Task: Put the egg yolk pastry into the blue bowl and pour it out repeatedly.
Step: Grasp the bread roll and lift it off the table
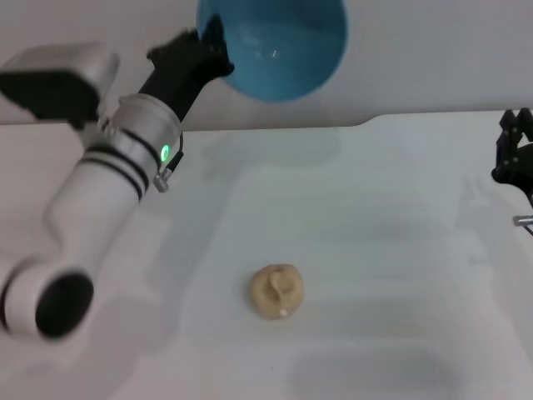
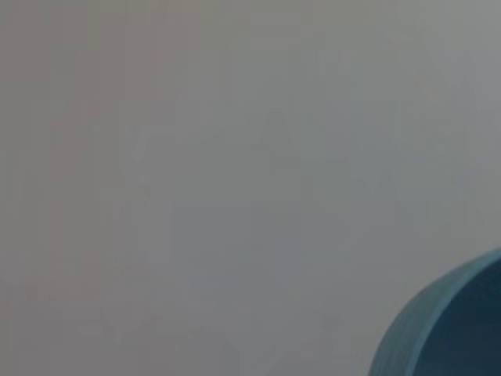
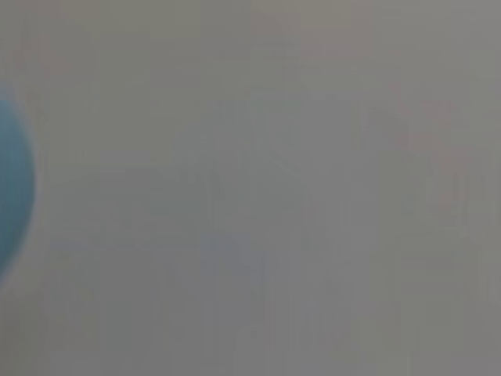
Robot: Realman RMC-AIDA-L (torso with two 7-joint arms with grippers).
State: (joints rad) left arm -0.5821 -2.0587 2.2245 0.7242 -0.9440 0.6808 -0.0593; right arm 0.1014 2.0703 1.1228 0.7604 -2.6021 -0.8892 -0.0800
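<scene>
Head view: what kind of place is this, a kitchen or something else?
Probably a robot test bench, not a kitchen: a bare white table against a plain wall, holding only one egg yolk pastry, while the left tool holds up a blue bowl.

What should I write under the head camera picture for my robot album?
Left gripper holds the blue bowl up high; the egg yolk pastry lies on the table.

You get soft, even light; faint shadows on the table (image 1: pixel 375 250); right wrist view defocused (head view mildly soft).
</scene>
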